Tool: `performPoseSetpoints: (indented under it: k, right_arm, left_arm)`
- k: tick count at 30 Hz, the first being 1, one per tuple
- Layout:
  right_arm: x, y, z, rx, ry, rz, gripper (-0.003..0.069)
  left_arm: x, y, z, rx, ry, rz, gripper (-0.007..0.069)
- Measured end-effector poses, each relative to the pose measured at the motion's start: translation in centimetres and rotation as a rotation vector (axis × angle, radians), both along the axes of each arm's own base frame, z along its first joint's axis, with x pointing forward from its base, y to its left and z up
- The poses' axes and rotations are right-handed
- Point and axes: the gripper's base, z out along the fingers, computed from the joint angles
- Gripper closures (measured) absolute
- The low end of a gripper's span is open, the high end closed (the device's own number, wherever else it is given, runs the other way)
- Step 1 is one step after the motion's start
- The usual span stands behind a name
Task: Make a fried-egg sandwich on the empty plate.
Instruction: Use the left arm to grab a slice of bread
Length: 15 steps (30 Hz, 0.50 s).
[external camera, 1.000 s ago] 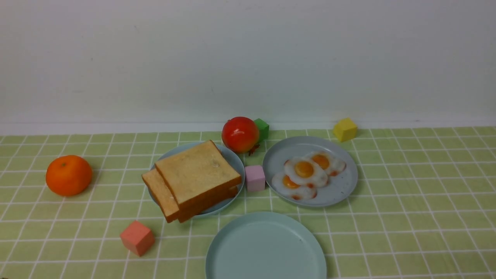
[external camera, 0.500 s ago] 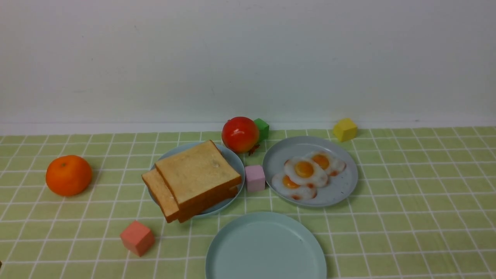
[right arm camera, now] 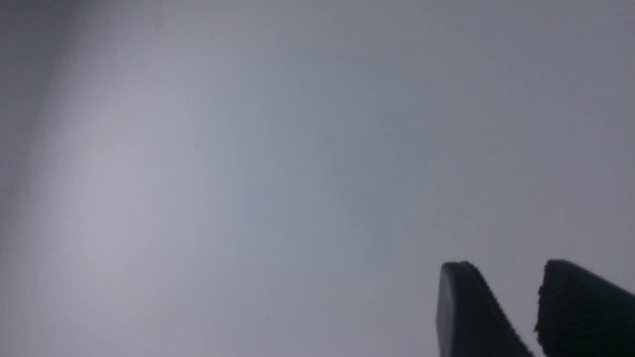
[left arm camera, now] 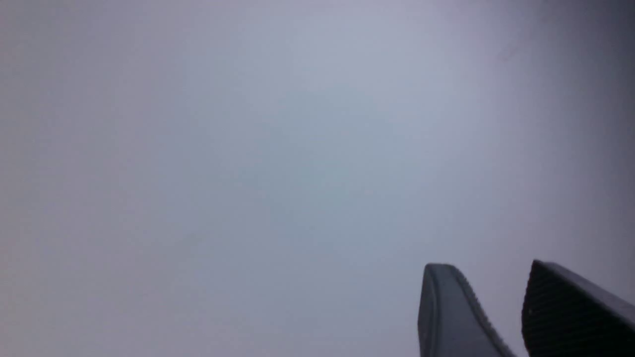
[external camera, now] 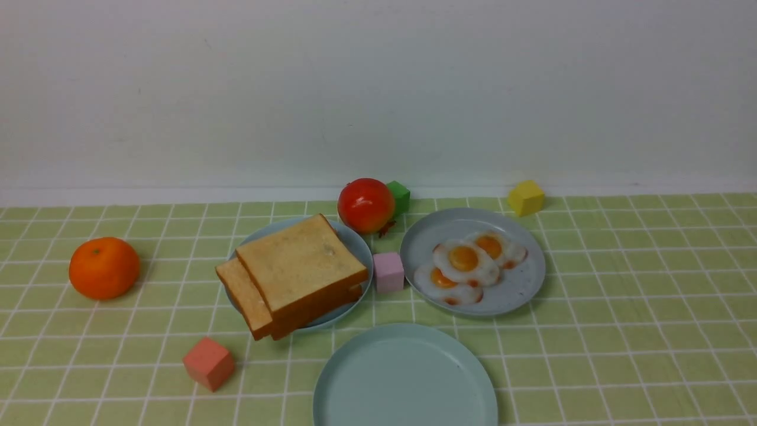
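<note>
The empty plate (external camera: pixel 408 378), pale aqua-green, sits at the front centre of the table. Three toast slices (external camera: pixel 301 269) lie stacked without an egg on a grey-blue plate (external camera: pixel 357 239) behind it to the left. Three fried eggs (external camera: pixel 464 260) lie on another grey-blue plate (external camera: pixel 523 287) behind it to the right. No fried-egg sandwich is in view. Neither gripper shows in the front view. My left gripper (left arm camera: pixel 488 265) and right gripper (right arm camera: pixel 506 263) each show only two dark fingertips with a narrow gap, nothing between them, against a blank grey surface.
A pink cube (external camera: pixel 388 271) stands between the two filled plates. A pomegranate (external camera: pixel 366 205) and green cube (external camera: pixel 400 197) are behind them. A yellow cube (external camera: pixel 526 197) is at the back right, an orange (external camera: pixel 103 267) at the left, a salmon cube (external camera: pixel 208 362) at the front left.
</note>
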Motion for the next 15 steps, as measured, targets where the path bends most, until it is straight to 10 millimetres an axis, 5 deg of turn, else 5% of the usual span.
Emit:
performPoseSetpoints:
  k: [4, 7, 12, 15]
  right_arm:
    - [1.2, 0.0, 6.0, -0.031, 0.237, -0.028, 0.0418]
    - [3.6, 0.0, 7.8, -0.075, 0.440, -0.067, 0.0418]
    - [7.4, 0.2, 6.8, -0.150, 0.668, -0.134, 0.0418]
    - [10.6, 0.6, 5.8, -0.160, 0.787, -0.129, 0.0418]
  left_arm:
    - [-0.7, -0.7, 6.3, 0.086, 0.219, -0.028, 0.0386]
    - [1.2, -1.0, 8.6, 0.116, 0.508, -0.058, 0.0386]
    - [5.8, -1.0, 8.0, 0.185, 0.880, -0.056, 0.0386]
    - [10.0, -0.8, 5.9, 0.270, 1.115, -0.031, 0.0386]
